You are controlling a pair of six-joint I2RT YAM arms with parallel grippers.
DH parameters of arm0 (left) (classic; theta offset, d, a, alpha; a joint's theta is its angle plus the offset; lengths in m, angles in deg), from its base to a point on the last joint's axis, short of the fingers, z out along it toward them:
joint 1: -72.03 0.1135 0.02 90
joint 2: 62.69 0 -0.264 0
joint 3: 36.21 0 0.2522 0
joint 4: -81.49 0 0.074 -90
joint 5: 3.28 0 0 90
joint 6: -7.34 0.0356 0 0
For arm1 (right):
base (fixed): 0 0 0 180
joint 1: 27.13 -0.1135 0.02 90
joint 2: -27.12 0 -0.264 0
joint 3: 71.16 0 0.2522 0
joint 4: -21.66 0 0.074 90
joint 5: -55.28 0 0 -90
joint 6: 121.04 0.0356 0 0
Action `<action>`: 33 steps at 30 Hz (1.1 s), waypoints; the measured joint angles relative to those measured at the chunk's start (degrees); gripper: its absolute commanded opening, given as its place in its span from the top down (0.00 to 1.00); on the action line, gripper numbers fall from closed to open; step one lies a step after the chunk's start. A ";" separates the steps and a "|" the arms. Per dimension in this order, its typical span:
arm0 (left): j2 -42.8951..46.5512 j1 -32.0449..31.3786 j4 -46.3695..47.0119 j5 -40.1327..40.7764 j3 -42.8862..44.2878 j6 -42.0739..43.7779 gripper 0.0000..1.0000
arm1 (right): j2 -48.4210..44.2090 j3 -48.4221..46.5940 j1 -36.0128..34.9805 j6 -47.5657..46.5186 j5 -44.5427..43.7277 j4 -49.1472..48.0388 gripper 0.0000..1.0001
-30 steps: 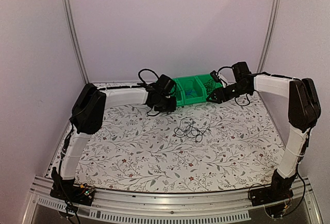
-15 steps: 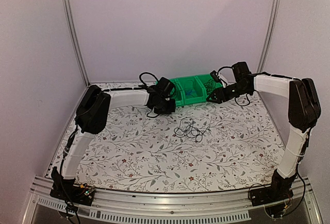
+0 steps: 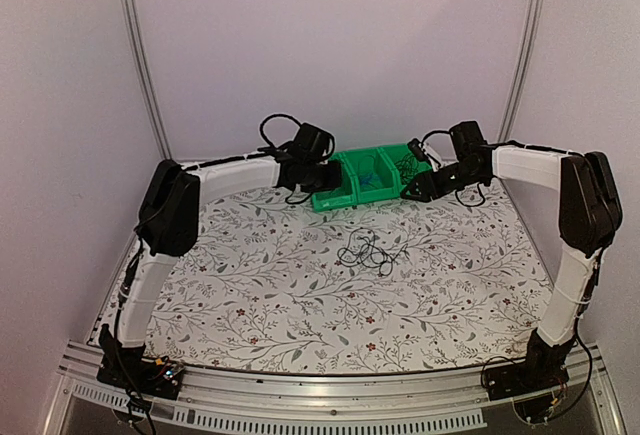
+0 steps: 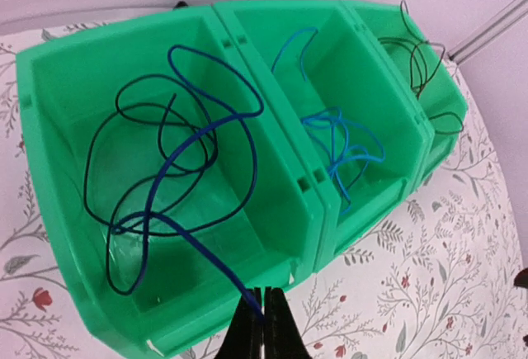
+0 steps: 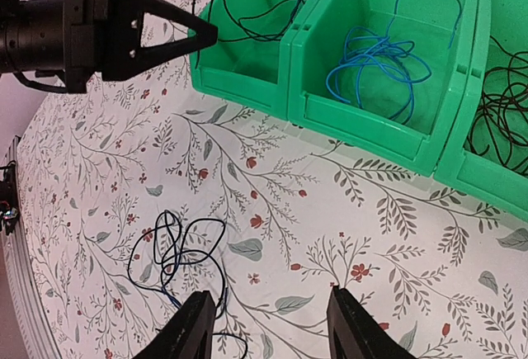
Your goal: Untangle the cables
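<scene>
A small loose tangle of thin black and blue cables (image 3: 365,252) lies on the floral table; it also shows in the right wrist view (image 5: 177,247). My left gripper (image 4: 264,319) is shut on the end of a dark blue cable (image 4: 198,144). That cable loops into the left green bin (image 4: 49,169) together with a thin black cable (image 4: 103,148). In the top view the left gripper (image 3: 332,179) is at that bin's front. My right gripper (image 5: 272,305) is open and empty, just right of the tangle; in the top view (image 3: 412,191) it sits by the right bin.
Three green bins (image 3: 375,173) stand in a row at the back. The middle bin (image 5: 375,120) holds a light blue cable (image 5: 379,70); the right bin (image 5: 495,186) holds black cables. The left gripper (image 5: 202,35) shows at the left bin's corner. Walls close in behind.
My left wrist has risen and moved back, uncovering the left bin's front. The right arm and the tangle on the table have not moved.
</scene>
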 measured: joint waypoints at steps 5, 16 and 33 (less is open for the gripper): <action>-4.83 3.34 1.31 -0.02 10.88 0.00 1.00 | 0.00 0.00 0.00 -0.04 -0.02 0.09 0.50; -11.98 5.84 1.51 -1.05 14.97 -0.96 0.84 | -0.66 2.71 0.00 -6.08 0.04 2.60 0.50; 7.58 3.54 0.61 -0.96 -0.68 2.08 0.50 | -9.73 18.40 -0.04 -23.28 -3.32 7.10 0.47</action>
